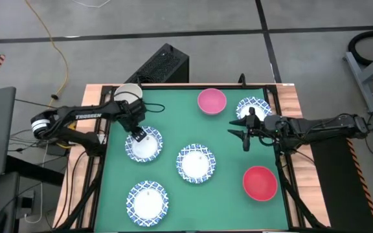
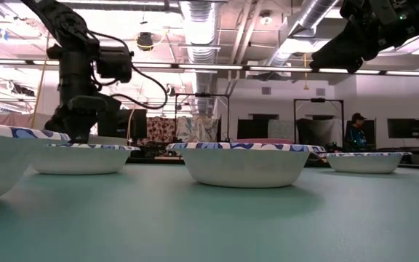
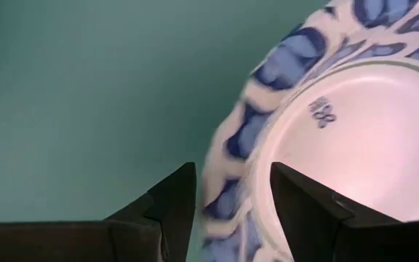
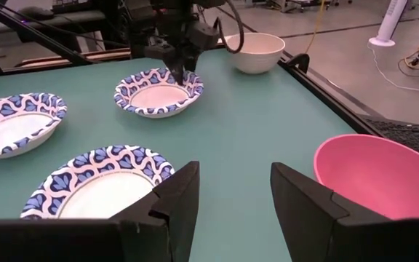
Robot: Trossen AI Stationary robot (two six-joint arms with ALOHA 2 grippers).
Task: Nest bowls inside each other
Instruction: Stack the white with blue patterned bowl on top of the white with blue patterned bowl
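Seven bowls sit upright on the green mat (image 1: 173, 116). Blue-rimmed ones are at the left (image 1: 145, 146), centre (image 1: 196, 162), near edge (image 1: 147, 201) and far right (image 1: 253, 107). A cream bowl (image 1: 128, 92), a pink bowl (image 1: 212, 101) and a red bowl (image 1: 259, 182) complete the set. My left gripper (image 1: 136, 135) points down, open, over the left bowl's rim (image 3: 228, 193): one finger stands outside the rim, the other over the inside, apart from it. My right gripper (image 1: 245, 131) hangs open above the mat between the pink and red bowls.
A black box (image 1: 162, 65) stands behind the table's far edge. Wooden borders (image 1: 290, 103) frame the mat. Bare mat lies between the centre bowl and the pink bowl. In the low view a person (image 2: 356, 131) sits far back in the room.
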